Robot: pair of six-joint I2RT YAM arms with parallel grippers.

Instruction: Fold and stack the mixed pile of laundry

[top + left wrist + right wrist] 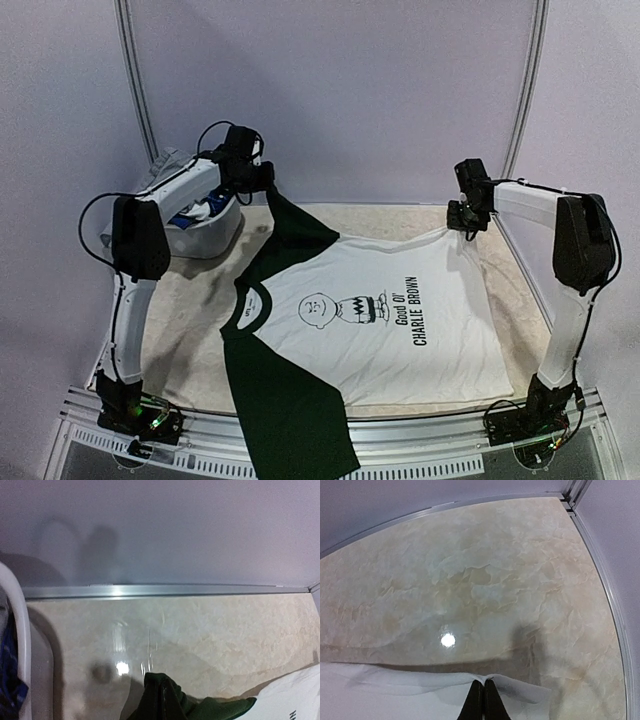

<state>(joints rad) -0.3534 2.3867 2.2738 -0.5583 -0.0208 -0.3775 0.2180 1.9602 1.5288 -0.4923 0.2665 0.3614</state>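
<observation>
A white T-shirt (385, 320) with dark green sleeves and a black print lies spread face up on the table. Its near sleeve (290, 420) hangs over the front edge. My left gripper (266, 186) is shut on the far green sleeve (167, 700) and holds it lifted at the back left; the bunched cloth hides its fingertips in the left wrist view. At the back right, my right gripper (483, 686) is shut on the white hem (400, 695), raised slightly off the table. The rest of the laundry pile, blue plaid (188, 217) and grey (170, 163) pieces, sits in the basket.
The white oval basket (212, 238) stands at the back left, its rim (21, 630) close to my left gripper. A metal rail (165, 591) and the wall bound the beige tabletop (485, 570) at the back and right.
</observation>
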